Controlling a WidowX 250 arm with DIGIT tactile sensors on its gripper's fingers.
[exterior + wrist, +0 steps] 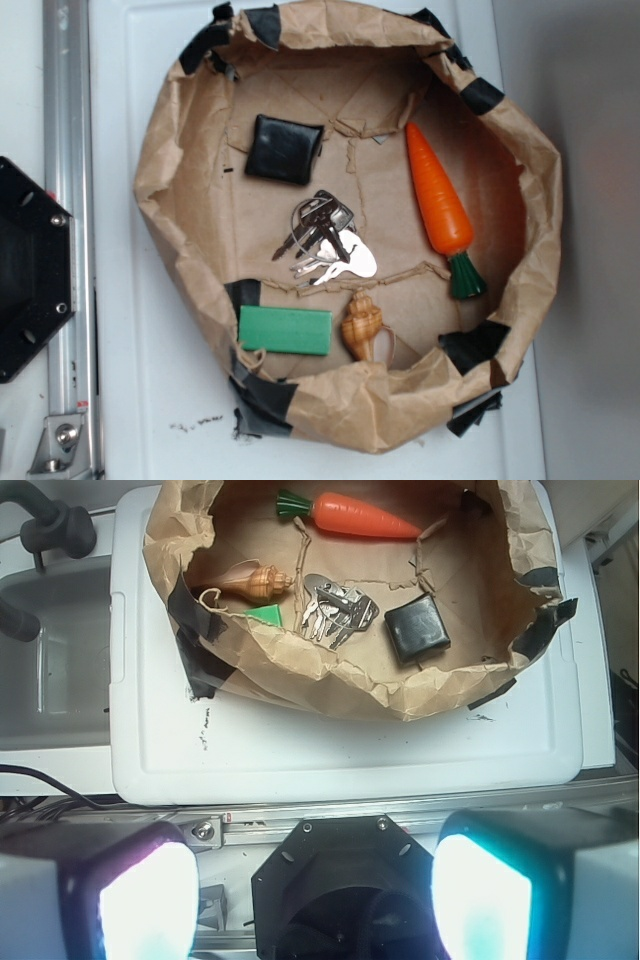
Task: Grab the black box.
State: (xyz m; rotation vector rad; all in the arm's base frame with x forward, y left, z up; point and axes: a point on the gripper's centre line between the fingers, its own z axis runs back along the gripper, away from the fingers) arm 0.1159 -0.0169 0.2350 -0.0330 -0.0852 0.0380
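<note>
One black box (417,628) in the paper tray (420,695), well beyond the wide-open end effector (314,890).

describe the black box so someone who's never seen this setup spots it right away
Look inside the brown paper nest on the white lid. The black box lies flat near its back wall, just above the keys. It is the only glossy black, rounded square there.

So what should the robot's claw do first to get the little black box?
Probably reach forward over the crumpled brown paper bowl's wall toward the small glossy black square box. The gripper looks open, back behind the white lid, far from everything. The box lies flat beside the silver key bunch, apart from it.
</note>
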